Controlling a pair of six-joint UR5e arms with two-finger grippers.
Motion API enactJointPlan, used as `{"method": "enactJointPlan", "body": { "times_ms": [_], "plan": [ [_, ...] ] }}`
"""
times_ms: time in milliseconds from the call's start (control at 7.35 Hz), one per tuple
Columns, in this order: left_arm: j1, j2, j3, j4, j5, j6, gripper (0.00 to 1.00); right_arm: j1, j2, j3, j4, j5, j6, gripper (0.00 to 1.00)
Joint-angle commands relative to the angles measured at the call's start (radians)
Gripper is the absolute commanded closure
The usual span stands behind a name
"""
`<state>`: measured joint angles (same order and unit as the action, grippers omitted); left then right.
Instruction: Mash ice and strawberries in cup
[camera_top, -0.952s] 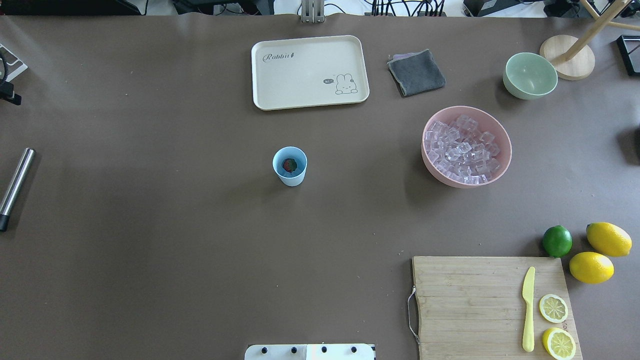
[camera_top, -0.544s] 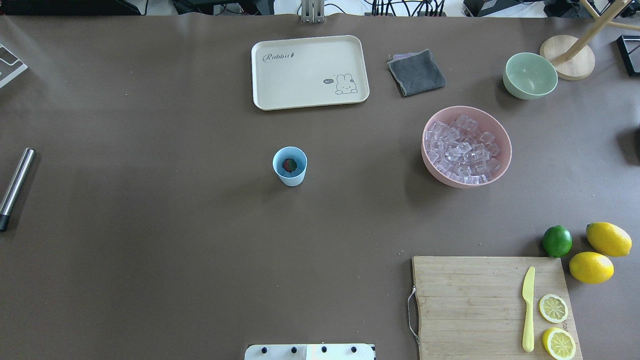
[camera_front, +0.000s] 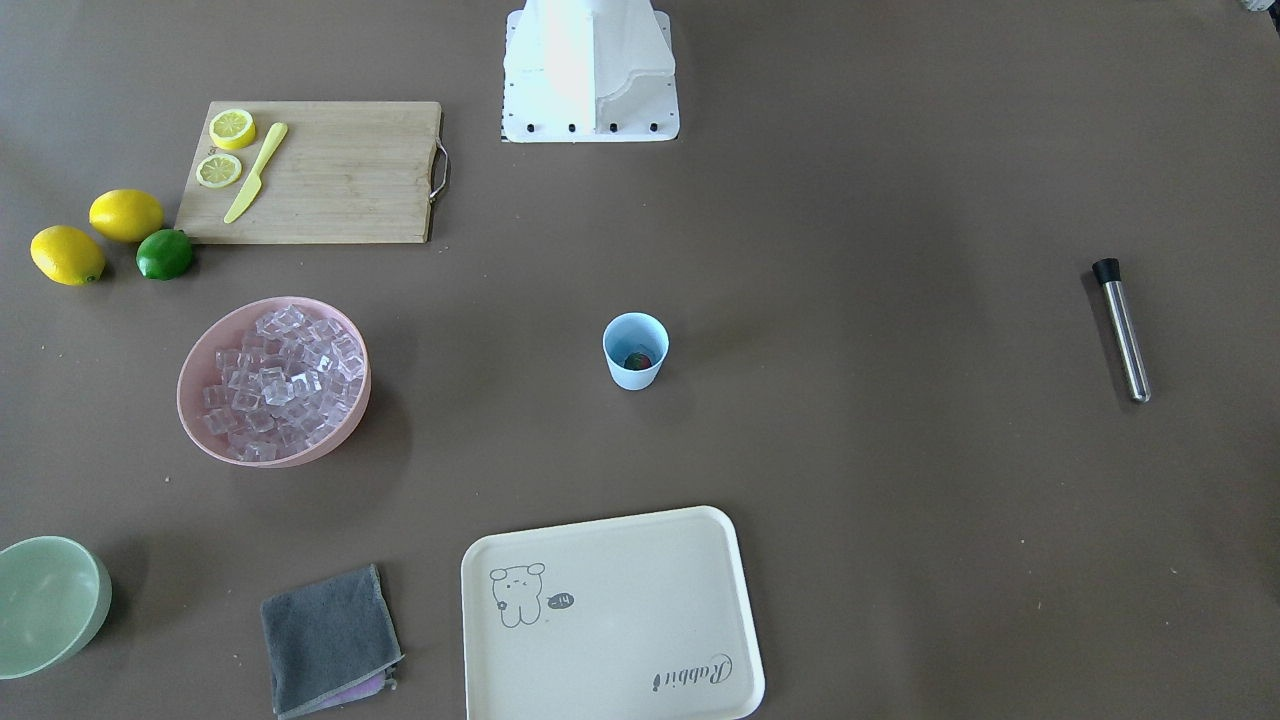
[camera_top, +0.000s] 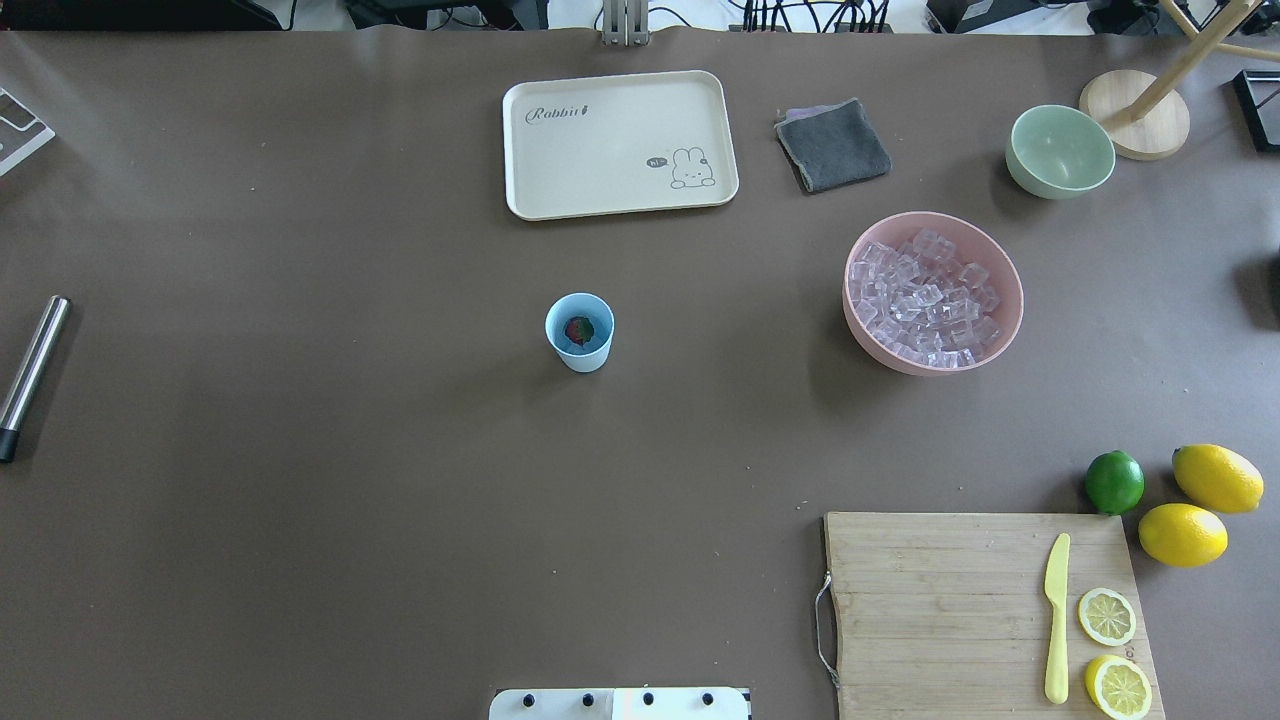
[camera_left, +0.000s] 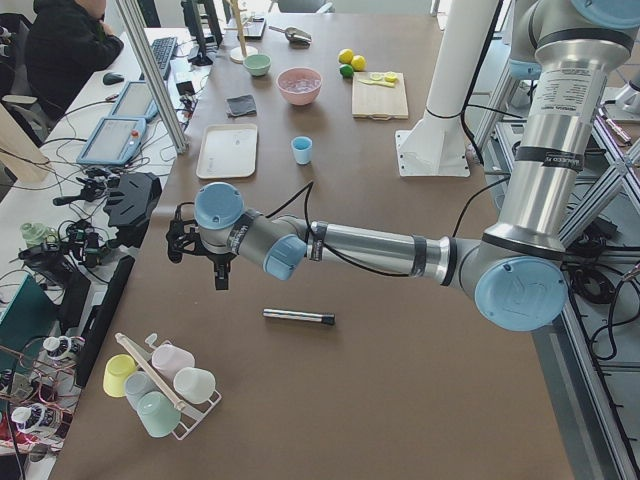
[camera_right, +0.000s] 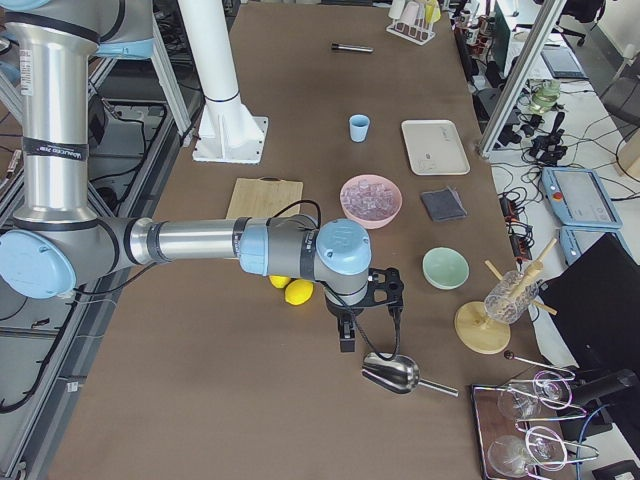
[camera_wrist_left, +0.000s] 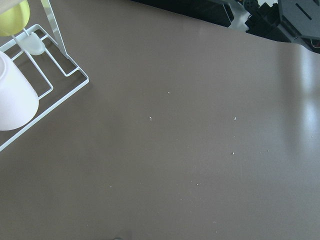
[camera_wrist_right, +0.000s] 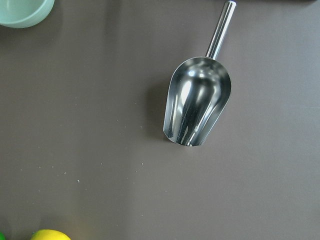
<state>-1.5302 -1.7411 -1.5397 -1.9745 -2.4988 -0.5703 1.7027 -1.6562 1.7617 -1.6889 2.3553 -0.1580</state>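
Note:
The light blue cup (camera_top: 580, 345) stands mid-table with a small red strawberry (camera_top: 579, 329) inside it; the front-facing view shows the same cup (camera_front: 635, 372) and strawberry (camera_front: 637, 359). The ice (camera_top: 925, 298) fills a pink bowl (camera_top: 868, 343) to the cup's right. My left gripper (camera_left: 222, 275) hangs above the table's far left end, beyond a steel rod (camera_left: 298, 317); it is open. My right gripper (camera_right: 347, 340) hovers at the table's far right end next to a steel scoop (camera_right: 395, 374); it is open too.
The scoop (camera_wrist_right: 197, 107) lies mouth-up in the right wrist view. Also here: a cream tray (camera_top: 620, 143), a grey cloth (camera_top: 832, 146), a pale green bowl (camera_top: 1060, 152), a cutting board (camera_top: 940, 600) with knife and lemon halves, a lime (camera_top: 1114, 482), lemons, and a cup rack (camera_left: 160, 385).
A dark part of the left arm at the overhead view's left edge one second ago has gone out of that view. Nothing on the table has moved.

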Motion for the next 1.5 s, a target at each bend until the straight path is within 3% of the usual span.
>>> {"method": "enactJointPlan", "body": {
  "times_ms": [0, 272, 544, 680, 1360],
  "plan": [
    [-0.018, 0.034, -0.042, 0.008, 0.070, 0.061, 0.01, 0.000, -0.001, 0.001, 0.000, -0.001, 0.000, 0.01],
    [-0.012, 0.057, -0.043, 0.025, 0.077, 0.099, 0.01, 0.000, 0.003, 0.002, -0.002, -0.004, 0.000, 0.01],
    [-0.046, 0.072, -0.036, 0.170, 0.145, 0.407, 0.01, 0.000, 0.006, 0.002, -0.003, -0.005, 0.000, 0.01],
    [-0.076, 0.066, -0.036, 0.254, 0.147, 0.441, 0.01, 0.000, 0.010, 0.001, -0.003, -0.007, 0.000, 0.01],
    [-0.080, 0.081, -0.023, 0.266, 0.167, 0.440, 0.01, -0.003, 0.004, -0.008, -0.003, -0.011, 0.000, 0.01]
  ]
}}
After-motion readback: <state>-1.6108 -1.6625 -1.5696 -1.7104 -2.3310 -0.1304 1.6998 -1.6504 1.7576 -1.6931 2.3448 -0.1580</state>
